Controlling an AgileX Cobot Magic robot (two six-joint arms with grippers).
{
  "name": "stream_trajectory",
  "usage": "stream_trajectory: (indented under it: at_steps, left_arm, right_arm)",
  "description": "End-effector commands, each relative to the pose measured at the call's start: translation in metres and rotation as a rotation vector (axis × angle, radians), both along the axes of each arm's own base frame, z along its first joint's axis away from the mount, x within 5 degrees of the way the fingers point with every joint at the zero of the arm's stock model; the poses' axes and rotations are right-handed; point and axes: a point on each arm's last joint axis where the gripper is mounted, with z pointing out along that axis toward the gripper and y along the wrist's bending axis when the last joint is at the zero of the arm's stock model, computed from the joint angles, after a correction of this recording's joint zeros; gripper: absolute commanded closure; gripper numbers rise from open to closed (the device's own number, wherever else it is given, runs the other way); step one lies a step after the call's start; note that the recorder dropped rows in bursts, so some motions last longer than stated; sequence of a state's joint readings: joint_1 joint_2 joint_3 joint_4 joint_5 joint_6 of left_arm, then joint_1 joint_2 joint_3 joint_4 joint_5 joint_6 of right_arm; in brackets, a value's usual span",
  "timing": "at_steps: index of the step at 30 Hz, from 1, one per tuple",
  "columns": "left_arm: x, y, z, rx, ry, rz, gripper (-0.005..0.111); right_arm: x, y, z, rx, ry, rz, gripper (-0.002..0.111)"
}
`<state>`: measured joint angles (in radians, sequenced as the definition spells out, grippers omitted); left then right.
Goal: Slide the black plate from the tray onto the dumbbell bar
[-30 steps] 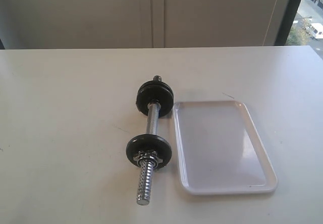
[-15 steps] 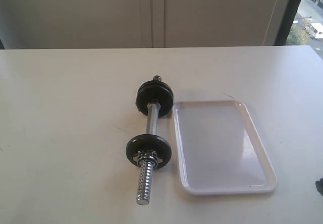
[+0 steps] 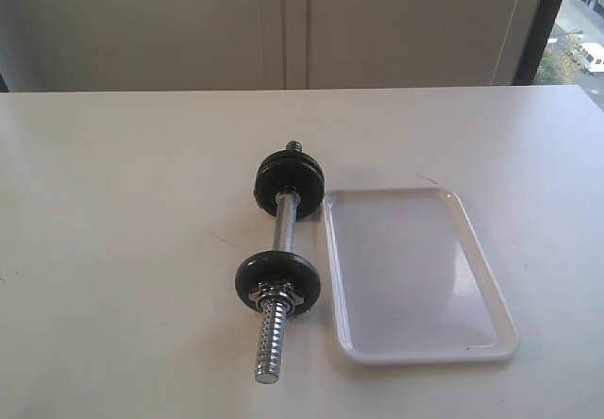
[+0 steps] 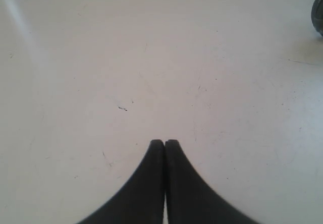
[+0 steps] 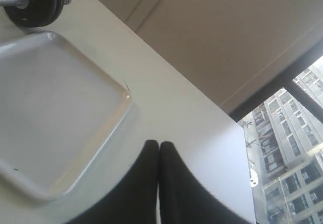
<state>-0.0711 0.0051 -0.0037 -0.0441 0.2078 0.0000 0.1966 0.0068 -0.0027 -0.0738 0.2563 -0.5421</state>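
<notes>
The dumbbell bar [image 3: 285, 232] lies on the table, left of the white tray [image 3: 415, 277]. Three black plates sit on it: two together near the far end [image 3: 289, 181], and one nearer [image 3: 278, 273] with the chrome collar nut [image 3: 274, 296] against it. The tray holds nothing. Neither gripper shows in the exterior view. My left gripper [image 4: 164, 142] is shut over bare table, with a dark plate edge [image 4: 319, 17] at the frame border. My right gripper [image 5: 159, 143] is shut and empty beside the tray's rim [image 5: 123, 95], with the far plates [image 5: 35, 2] beyond.
The white table [image 3: 123, 249] spreads wide to the left of the bar. A wall with cabinet panels [image 3: 283, 23] stands behind the table's far edge. A window [image 3: 580, 23] is at the back right, past the table's right edge.
Half a second ago a dark tip showed at the right edge of the exterior view; it is now gone. The bar, plates and tray have not moved.
</notes>
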Motion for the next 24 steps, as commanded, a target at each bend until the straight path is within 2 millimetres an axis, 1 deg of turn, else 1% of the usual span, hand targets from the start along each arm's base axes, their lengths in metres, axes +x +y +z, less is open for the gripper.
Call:
stream_trajectory:
  at_steps: [1,8,24]
  left_arm:
    - [-0.0003,-0.0004,-0.0012,-0.01,0.002,-0.001,0.107]
    - [-0.0003,-0.0004,-0.0012,-0.01,0.002,-0.001,0.107]
    - [-0.0003,-0.0004,-0.0012,-0.01,0.002,-0.001,0.107]
  right_arm:
    - [0.0004,-0.0044,0.0006,-0.009,-0.018,-0.076,0.108]
    - [0.0006,-0.0099,0.0006,-0.014,-0.018,-0.175,0.108]
    - [0.0006,-0.01,0.0006,-0.009,-0.017,-0.178,0.108]
